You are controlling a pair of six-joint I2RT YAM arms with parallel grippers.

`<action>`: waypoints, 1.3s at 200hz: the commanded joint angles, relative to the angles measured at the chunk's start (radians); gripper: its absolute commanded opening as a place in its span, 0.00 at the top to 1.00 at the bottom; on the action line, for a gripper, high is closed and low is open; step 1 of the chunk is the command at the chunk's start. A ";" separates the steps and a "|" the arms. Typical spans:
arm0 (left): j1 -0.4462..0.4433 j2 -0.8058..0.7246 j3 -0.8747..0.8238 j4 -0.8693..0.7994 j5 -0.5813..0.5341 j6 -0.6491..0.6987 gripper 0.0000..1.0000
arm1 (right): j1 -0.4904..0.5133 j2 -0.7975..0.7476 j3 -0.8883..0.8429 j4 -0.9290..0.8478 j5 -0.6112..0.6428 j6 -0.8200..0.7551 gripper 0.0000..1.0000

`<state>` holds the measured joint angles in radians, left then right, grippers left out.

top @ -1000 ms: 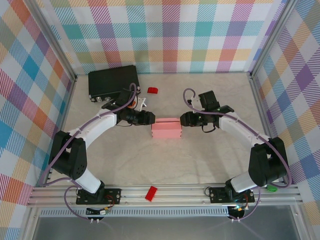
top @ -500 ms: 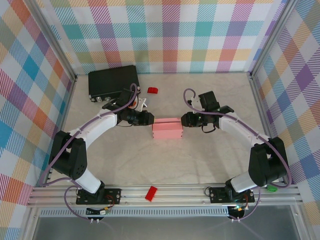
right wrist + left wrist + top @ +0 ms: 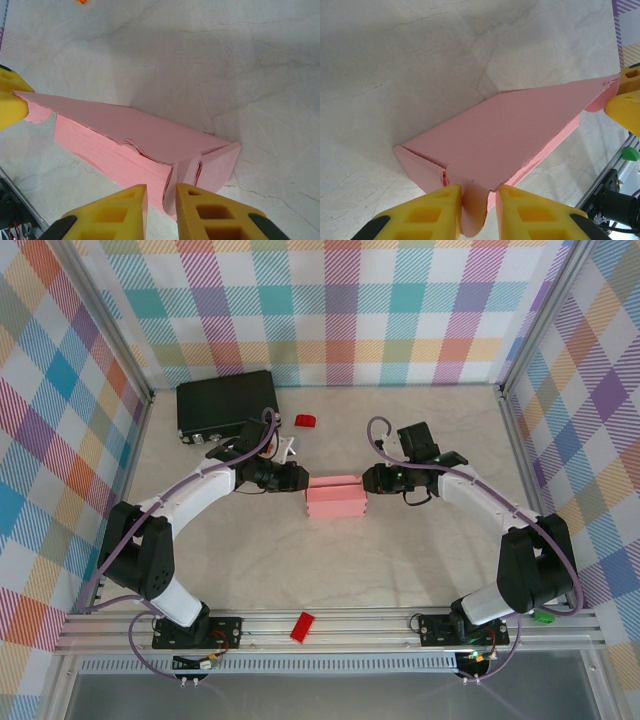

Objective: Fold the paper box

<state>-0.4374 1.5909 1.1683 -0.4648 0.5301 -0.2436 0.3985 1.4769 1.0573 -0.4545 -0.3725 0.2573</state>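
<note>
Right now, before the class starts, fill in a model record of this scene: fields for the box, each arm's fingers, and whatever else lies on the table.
paper box: pink, mid-table, partly folded with raised walls, flaps sticking out at both ends
left gripper: fingers astride the end flap nearest it
right gripper: fingers astride the opposite end flap; firm pinch unclear
black case: far left corner, apart from the box
red piece: just right of the case
second red piece: on the near rail

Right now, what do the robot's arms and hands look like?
The left arm and right arm have white shells, black joints and looping purple cables. The left hand and right hand have chunky yellow fingers with square hollows.
</note>
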 commanded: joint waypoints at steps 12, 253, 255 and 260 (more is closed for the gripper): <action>-0.011 -0.014 -0.007 0.000 -0.001 -0.008 0.74 | 0.000 0.009 -0.019 0.023 -0.028 0.013 0.78; -0.013 0.006 -0.022 -0.023 -0.020 -0.002 0.86 | 0.000 0.020 -0.036 0.022 -0.032 0.011 0.85; -0.014 0.006 -0.024 -0.022 -0.020 -0.001 0.86 | 0.000 0.020 -0.036 0.022 -0.032 0.011 0.85; -0.015 0.007 -0.024 -0.024 -0.021 0.001 0.87 | 0.000 0.020 -0.037 0.022 -0.032 0.012 0.85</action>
<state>-0.4381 1.5932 1.1671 -0.4652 0.5121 -0.2649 0.3985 1.4918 1.0412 -0.4385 -0.3798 0.2722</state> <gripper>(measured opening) 0.140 0.152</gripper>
